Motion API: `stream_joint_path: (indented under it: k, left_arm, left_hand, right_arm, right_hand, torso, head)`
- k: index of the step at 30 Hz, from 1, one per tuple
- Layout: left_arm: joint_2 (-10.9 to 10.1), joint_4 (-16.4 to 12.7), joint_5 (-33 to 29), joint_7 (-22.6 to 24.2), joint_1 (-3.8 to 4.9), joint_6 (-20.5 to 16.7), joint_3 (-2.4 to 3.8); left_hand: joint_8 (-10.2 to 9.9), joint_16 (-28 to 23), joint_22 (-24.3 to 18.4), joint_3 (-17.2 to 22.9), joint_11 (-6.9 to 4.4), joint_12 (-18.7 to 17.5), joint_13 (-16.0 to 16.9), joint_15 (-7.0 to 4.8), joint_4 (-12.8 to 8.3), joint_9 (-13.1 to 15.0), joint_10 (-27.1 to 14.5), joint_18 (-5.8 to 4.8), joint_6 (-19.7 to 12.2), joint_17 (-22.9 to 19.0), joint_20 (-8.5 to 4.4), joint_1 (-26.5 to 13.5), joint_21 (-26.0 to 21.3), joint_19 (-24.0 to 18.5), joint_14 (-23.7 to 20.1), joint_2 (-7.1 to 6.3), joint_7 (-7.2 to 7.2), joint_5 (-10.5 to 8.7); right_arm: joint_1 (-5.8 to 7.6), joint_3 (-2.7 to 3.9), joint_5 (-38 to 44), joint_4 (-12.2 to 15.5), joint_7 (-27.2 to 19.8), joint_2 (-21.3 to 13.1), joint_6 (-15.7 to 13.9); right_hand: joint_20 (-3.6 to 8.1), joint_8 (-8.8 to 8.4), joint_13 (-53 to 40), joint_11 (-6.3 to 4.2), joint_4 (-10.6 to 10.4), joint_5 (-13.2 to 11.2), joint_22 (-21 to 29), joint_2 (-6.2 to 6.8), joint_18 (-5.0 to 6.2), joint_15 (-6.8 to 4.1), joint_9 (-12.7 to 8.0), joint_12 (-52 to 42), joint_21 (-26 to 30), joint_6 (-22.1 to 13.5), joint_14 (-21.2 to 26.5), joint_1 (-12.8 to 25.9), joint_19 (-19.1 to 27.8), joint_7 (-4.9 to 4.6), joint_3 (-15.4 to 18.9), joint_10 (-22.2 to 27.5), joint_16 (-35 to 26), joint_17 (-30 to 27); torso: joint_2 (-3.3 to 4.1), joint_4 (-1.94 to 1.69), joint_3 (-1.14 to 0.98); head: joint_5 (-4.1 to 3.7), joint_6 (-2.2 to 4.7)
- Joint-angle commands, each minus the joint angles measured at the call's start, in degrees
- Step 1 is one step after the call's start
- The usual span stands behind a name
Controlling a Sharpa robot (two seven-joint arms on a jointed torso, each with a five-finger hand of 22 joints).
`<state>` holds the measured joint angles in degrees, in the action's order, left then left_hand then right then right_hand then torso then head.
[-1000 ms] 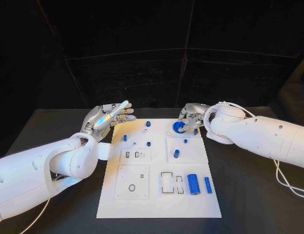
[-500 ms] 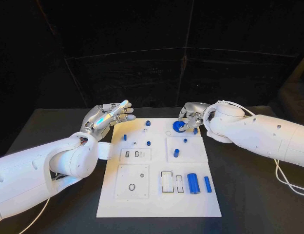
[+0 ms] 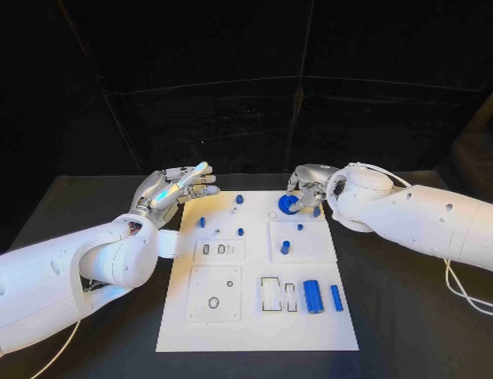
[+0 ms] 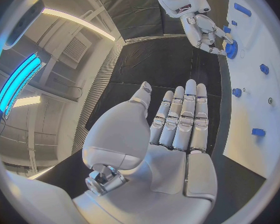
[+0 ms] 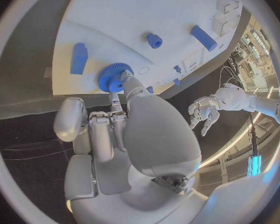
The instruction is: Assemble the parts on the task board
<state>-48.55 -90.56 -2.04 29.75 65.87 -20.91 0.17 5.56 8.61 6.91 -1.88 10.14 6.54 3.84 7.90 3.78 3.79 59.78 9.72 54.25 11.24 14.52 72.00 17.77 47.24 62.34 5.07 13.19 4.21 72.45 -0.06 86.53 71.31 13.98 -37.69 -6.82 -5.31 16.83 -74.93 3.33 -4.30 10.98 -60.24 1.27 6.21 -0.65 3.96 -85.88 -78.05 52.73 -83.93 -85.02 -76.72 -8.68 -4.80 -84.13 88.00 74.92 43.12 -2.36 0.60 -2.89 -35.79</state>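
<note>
The white task board (image 3: 258,324) lies mid-table. My right hand (image 3: 307,188) is over its far edge, pinching a blue gear (image 3: 287,203) between thumb and a finger; the right wrist view shows the gear (image 5: 112,78) at my fingertips (image 5: 129,82) near the board (image 5: 146,10) edge. I cannot tell whether the gear touches the board. My left hand (image 3: 178,189) hovers beyond the board's far left corner with fingers straight and apart, holding nothing. In the left wrist view its fingers point toward the side of the right hand (image 4: 205,27) and the gear (image 4: 231,49).
Several blue parts are on the board: a thick cylinder (image 3: 313,297) and a slim bar (image 3: 336,298) near the front right, a peg (image 3: 285,248) in the middle, and small pegs (image 3: 202,223) toward the far side. Black table (image 3: 417,316) surrounds the board.
My right hand has carried the gear slightly left and away from me. The left hand has stayed where it was.
</note>
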Motion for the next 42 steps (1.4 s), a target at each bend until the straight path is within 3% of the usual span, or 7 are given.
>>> stream_joint_path:
  k: [1,6,13,17,25,30,42]
  left_arm:
    - [0.01,-0.08,0.17,0.13,0.08,0.86,0.02]
    - [-0.05,-0.06,0.17,0.09,0.08,0.81,0.02]
    - [-0.2,-0.14,0.17,0.06,0.08,0.8,0.02]
    - [-0.29,-0.17,0.17,0.05,0.08,0.79,0.02]
    - [-0.19,-0.03,0.17,0.07,0.09,0.7,0.02]
    - [-0.04,0.1,0.17,0.05,0.09,0.75,0.02]
    - [0.21,0.3,0.17,-0.08,0.1,1.03,0.02]
  left_hand:
    - [-0.28,-0.35,-0.07,0.01,0.1,-0.23,-0.02,-0.05,-0.22,-0.02,0.1,0.77,0.01,0.08,-0.05,0.05,-0.29,-0.44,-0.43,0.52,0.22,0.21]
    - [-0.28,-0.35,-0.07,0.01,0.1,-0.23,-0.02,-0.05,-0.22,-0.02,0.1,0.77,0.01,0.08,-0.05,0.05,-0.29,-0.44,-0.43,0.52,0.22,0.21]
    - [-0.3,-0.47,-0.1,0.03,0.11,-0.25,-0.02,-0.02,-0.26,-0.02,0.12,0.76,0.03,0.08,-0.03,0.07,-0.34,-0.49,-0.53,0.55,0.23,0.21]
    - [-0.3,-0.47,-0.1,0.03,0.11,-0.25,-0.02,-0.02,-0.26,-0.02,0.12,0.76,0.03,0.08,-0.03,0.07,-0.34,-0.49,-0.53,0.55,0.23,0.21]
    - [-0.3,-0.47,-0.1,0.03,0.11,-0.25,-0.02,-0.02,-0.26,-0.02,0.12,0.76,0.03,0.08,-0.03,0.07,-0.34,-0.49,-0.53,0.55,0.23,0.21]
    - [-0.32,-0.51,-0.12,0.03,0.11,-0.27,-0.02,-0.01,-0.28,-0.02,0.13,0.77,0.04,0.08,-0.02,0.07,-0.36,-0.51,-0.56,0.57,0.24,0.2]
    - [-0.32,-0.53,-0.12,0.03,0.11,-0.27,-0.02,-0.01,-0.29,-0.02,0.14,0.77,0.04,0.09,-0.02,0.07,-0.36,-0.52,-0.56,0.57,0.24,0.2]
  right_arm:
    - [-0.1,-0.07,2.39,0.87,-0.76,-0.17,-4.6]
    - [-0.13,-0.07,3.01,3.35,-0.95,-0.77,-8.51]
    - [-0.13,-0.06,4.63,7.46,0.45,-0.9,-11.63]
    - [-0.12,-0.06,6.02,8.45,2.04,0.36,-12.98]
    - [-0.16,-0.13,6.92,5.84,3.16,6.06,-11.7]
    - [-0.47,-0.21,7.02,3.21,2.98,9.43,-10.13]
    - [-1.33,-0.34,6.95,-0.45,2.26,13.28,-5.91]
  right_hand:
    - [0.46,0.46,-8.09,-0.62,0.3,-0.38,-0.42,-2.0,-0.62,-0.73,0.14,-0.38,-0.42,2.48,-4.94,-0.19,-0.33,1.2,-1.83,-1.38,0.31,9.57]
    - [0.97,-0.36,-9.1,-1.01,1.2,1.07,-1.82,-1.21,-0.9,-1.15,-0.1,-0.82,-1.1,3.93,-5.04,1.05,-1.0,1.59,-5.09,-2.08,0.43,9.97]
    - [1.04,-1.77,-9.25,-1.06,1.97,1.11,-2.46,0.3,-1.02,-1.19,-0.15,-0.77,-1.43,4.67,-5.06,3.38,-1.27,1.6,-8.58,-2.18,0.45,10.09]
    - [1.03,-2.37,-9.54,-1.05,2.29,1.18,-3.28,1.32,-1.17,-1.19,-0.12,-0.88,-1.79,5.03,-5.09,4.69,-1.65,1.61,-9.97,-2.38,0.47,10.2]
    - [0.97,-3.21,-9.46,-0.93,2.29,0.95,-3.74,2.04,-1.26,-1.09,-0.18,-0.77,-2.0,4.89,-5.07,6.03,-1.86,1.45,-11.1,-2.33,0.44,10.11]
    - [0.94,-3.45,-9.36,-0.88,2.32,0.93,-3.79,2.11,-1.27,-1.06,-0.19,-0.69,-2.02,4.83,-5.06,6.29,-1.88,1.39,-11.45,-2.26,0.42,10.07]
    - [0.78,-4.33,-8.68,-0.61,2.34,0.69,-3.9,2.64,-1.3,-0.85,-0.22,-0.21,-2.07,4.37,-4.97,7.44,-1.89,1.08,-12.13,-1.75,0.27,9.65]
  torso:
    - [-0.03,0.0,0.03]
    - [-0.1,-0.12,0.05]
    - [0.0,-0.11,0.06]
    - [-0.05,-0.05,0.05]
    - [0.05,-0.3,0.05]
    - [0.03,-0.16,0.05]
    - [0.03,-0.08,0.01]
  head:
    - [0.04,0.03]
    - [-0.03,0.05]
    - [0.28,0.3]
    - [0.63,0.14]
    - [0.68,0.0]
    - [0.83,-0.09]
    - [1.1,-0.43]
